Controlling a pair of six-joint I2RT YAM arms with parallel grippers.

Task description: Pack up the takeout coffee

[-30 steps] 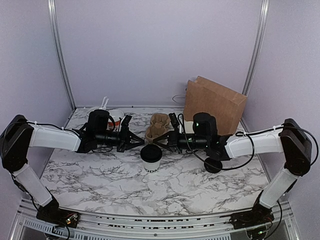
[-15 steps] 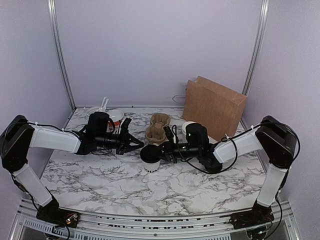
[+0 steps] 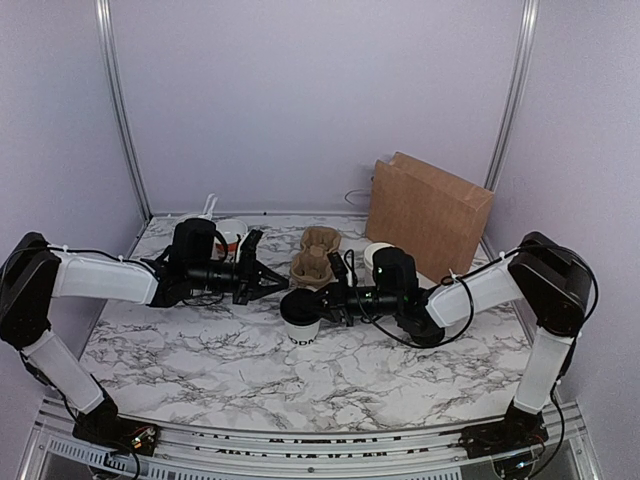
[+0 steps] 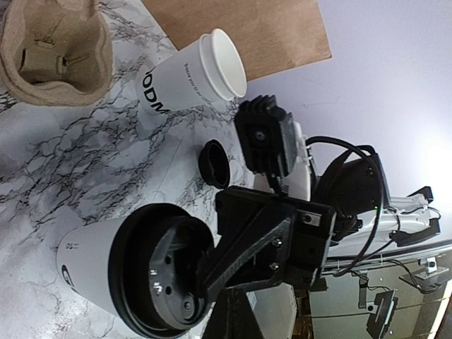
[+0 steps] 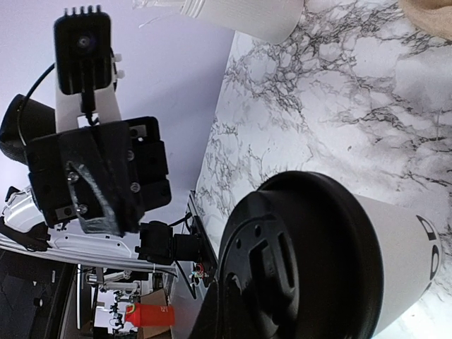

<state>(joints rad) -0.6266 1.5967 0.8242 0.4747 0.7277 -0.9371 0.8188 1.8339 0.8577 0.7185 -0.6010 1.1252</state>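
The takeout coffee [image 3: 301, 318], a white paper cup with black lettering and a black lid, stands mid-table. My right gripper [image 3: 320, 300] lies low and points left, shut, its tip resting on the lid [image 4: 159, 275]. My left gripper [image 3: 272, 284] points right from the other side, shut and empty, its tip just short of the lid's rim. In the right wrist view the lidded cup [image 5: 332, 254] fills the lower right, with my shut fingers [image 5: 219, 314] dark against it. In the left wrist view my own shut fingers [image 4: 233, 314] show at the bottom edge.
A brown pulp cup carrier [image 3: 315, 255] sits just behind the cup. A lidless white cup [image 3: 376, 254] stands right of it, before a brown paper bag [image 3: 430, 212]. A loose black lid [image 4: 214, 162] lies on the marble. A utensil holder [image 3: 228, 236] stands back left.
My right arm has swung down and to the left, bringing its shut gripper onto the cup's lid. My left gripper has stayed where it was.
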